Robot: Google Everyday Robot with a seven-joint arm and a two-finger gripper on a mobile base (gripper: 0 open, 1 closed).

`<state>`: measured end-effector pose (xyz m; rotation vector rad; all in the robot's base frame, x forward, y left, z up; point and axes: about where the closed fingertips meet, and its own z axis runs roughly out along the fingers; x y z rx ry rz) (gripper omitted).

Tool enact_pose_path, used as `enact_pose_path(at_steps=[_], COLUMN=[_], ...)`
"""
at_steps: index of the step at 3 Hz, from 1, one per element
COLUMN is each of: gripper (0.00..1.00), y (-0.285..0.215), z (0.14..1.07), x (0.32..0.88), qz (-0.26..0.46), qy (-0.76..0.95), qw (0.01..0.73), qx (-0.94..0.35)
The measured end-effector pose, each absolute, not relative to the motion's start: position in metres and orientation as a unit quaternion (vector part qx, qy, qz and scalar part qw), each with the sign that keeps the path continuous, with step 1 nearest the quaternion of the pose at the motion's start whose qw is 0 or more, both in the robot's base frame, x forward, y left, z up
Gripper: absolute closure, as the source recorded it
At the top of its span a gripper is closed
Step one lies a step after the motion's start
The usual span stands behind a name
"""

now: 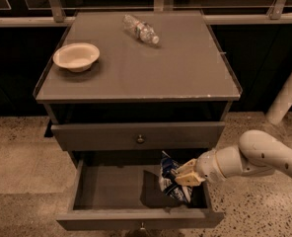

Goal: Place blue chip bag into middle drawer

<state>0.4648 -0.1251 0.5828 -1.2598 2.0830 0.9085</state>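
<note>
The blue chip bag (171, 179) is a dark-blue crinkly bag with white patches, held upright inside the right part of the open middle drawer (111, 190). My gripper (181, 175) comes in from the right on a white arm and is shut on the bag's right edge. The bag's lower end hangs close to the drawer's grey floor; I cannot tell whether it touches. The drawer is pulled far out, its small knob just visible at the bottom edge.
The upper grey drawer (138, 135) with a round knob is shut above. On the cabinet top (185, 73) lie a white bowl (76, 56) at left and a clear plastic bottle (141, 29) at the back. A white post (286, 95) stands at right.
</note>
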Motion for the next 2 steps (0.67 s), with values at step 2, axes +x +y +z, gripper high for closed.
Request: enact_pose_path(at_steps=[2], gripper=[1.00], y=[-0.121], z=[0.494], x=[0.492], qz=[0.384], qy=[0.790], qw=[0.210], qx=[-0.428])
